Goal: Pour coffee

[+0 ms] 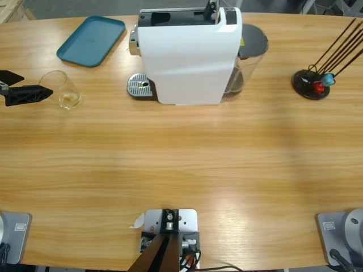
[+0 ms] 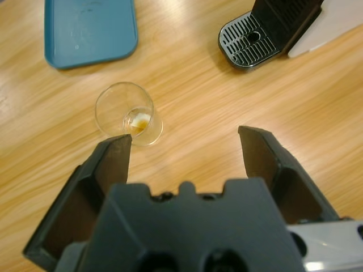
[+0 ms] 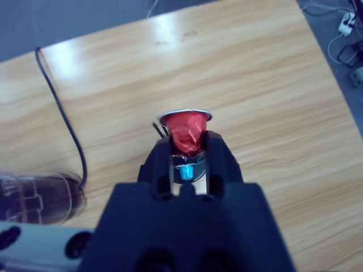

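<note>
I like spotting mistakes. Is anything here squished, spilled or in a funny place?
Yes: the red capsule looks crumpled, squeezed between the right gripper's jaws. Nothing looks spilled. The glass stands upright by the open left gripper, holding only a little coffee.

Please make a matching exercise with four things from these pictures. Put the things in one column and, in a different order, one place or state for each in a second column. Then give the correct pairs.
Things
1. glass tumbler
2. blue tray
3. red capsule
4. left gripper

Places or states
A. lies flat near the table's far edge
B. held between two black jaws
C. holds a thin layer of amber liquid
D. jaws wide apart, gripping nothing

Pairs: 1-C, 2-A, 3-B, 4-D
</note>
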`<state>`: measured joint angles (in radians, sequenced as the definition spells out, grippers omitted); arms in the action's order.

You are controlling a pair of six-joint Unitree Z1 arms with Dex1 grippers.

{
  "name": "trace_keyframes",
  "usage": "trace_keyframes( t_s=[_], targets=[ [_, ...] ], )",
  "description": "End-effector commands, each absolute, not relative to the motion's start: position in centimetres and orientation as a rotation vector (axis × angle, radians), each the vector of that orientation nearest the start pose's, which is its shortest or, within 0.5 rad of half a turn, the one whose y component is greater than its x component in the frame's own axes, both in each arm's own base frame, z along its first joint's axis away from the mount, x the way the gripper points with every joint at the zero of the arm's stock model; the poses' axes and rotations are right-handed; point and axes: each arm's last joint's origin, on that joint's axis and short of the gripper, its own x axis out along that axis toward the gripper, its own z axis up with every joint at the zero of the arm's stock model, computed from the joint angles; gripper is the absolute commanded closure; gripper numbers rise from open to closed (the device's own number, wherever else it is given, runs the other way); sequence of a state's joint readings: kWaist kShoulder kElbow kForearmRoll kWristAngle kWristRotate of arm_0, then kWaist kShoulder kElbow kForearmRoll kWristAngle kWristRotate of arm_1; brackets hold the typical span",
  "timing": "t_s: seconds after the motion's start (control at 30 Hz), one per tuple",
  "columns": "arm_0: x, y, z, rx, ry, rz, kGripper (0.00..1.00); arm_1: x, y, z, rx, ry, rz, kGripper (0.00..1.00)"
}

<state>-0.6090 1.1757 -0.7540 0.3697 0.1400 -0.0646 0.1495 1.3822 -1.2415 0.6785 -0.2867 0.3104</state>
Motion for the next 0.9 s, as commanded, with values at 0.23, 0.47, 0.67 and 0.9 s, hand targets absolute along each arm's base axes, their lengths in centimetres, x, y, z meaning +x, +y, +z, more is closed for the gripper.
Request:
trace_keyframes(
  t_s=[0.23,0.47,0.67,0.9],
  targets=[
    [14.8,-9.5,28.8,0.250,0.811,-0.403,0.184,18.2,5.7,43.0,-0.031,0.772,-0.021,0.851],
    [14.8,-9.5,28.8,0.249,0.809,-0.403,0.184,13.2,9.1,45.4,-0.123,0.731,0.429,0.850],
    [14.8,-9.6,28.8,0.248,0.807,-0.404,0.184,13.4,13.6,45.2,-0.285,0.691,0.846,0.851],
    [14.9,-9.6,28.7,0.249,0.813,-0.402,0.184,14.7,16.4,45.0,-0.381,0.600,1.034,0.855]
  ],
)
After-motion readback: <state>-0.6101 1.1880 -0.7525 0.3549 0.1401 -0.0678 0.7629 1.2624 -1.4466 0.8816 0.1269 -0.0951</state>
